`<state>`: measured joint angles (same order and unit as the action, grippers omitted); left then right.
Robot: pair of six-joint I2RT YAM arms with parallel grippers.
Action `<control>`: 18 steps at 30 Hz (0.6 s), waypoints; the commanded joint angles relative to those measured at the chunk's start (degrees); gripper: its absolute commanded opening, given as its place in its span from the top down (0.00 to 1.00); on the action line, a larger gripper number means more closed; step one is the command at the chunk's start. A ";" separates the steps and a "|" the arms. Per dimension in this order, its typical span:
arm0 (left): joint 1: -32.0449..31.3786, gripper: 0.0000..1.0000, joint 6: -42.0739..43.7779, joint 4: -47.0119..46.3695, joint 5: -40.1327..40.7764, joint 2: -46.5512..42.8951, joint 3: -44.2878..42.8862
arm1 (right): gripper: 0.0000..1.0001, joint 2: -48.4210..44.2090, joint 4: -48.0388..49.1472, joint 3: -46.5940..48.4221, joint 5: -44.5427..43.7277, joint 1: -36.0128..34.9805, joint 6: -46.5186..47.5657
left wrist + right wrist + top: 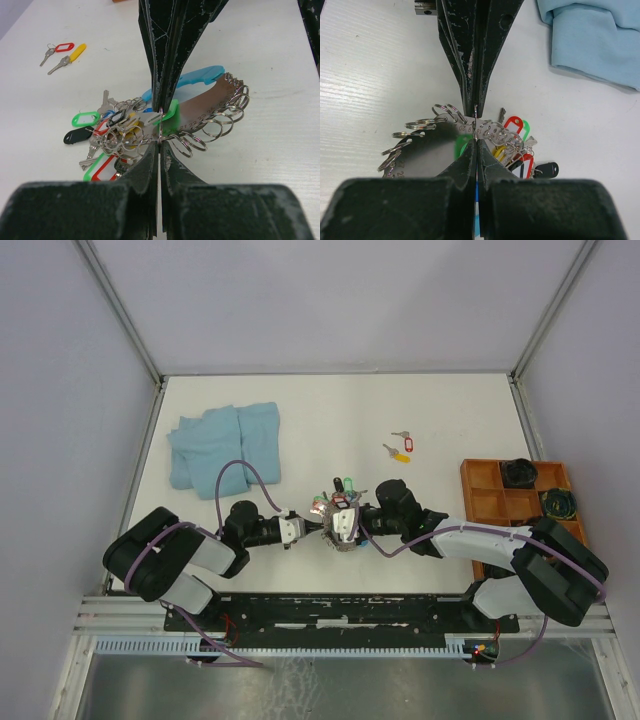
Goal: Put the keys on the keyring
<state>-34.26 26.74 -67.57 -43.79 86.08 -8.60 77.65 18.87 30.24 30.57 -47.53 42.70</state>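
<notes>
Near the middle of the table, left gripper and right gripper both clamp the keyring — opposing pulls could twist its thin rim free, scattering threaded keys.

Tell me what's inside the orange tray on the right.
Two dark round things sit in separate compartments of the orange tray: one at the back, one nearer with yellowish markings. What they are is too small to tell. The right arm covers its near corner.

The top view looks down from high behind the near edge onto the whole worktop. Both wrist views sit low and close, facing each other across the shared keyring.
</notes>
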 commanded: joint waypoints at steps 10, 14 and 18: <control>-0.28 0.97 -1.81 -3.47 -1.04 -1.18 -0.80 | 0.99 1.37 7.24 0.02 -1.26 -2.08 -2.83; -0.30 0.97 -3.18 -5.17 -0.73 -0.90 -0.50 | 0.99 2.12 9.22 -0.36 -2.21 -2.93 -3.80; -0.24 0.97 -4.30 -5.99 -0.69 -0.63 -0.53 | 0.99 2.45 12.39 -1.20 -3.61 -3.57 -5.32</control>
<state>-34.13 24.91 -67.40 -43.42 86.08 -8.51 79.64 23.27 29.32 26.52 -49.50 39.97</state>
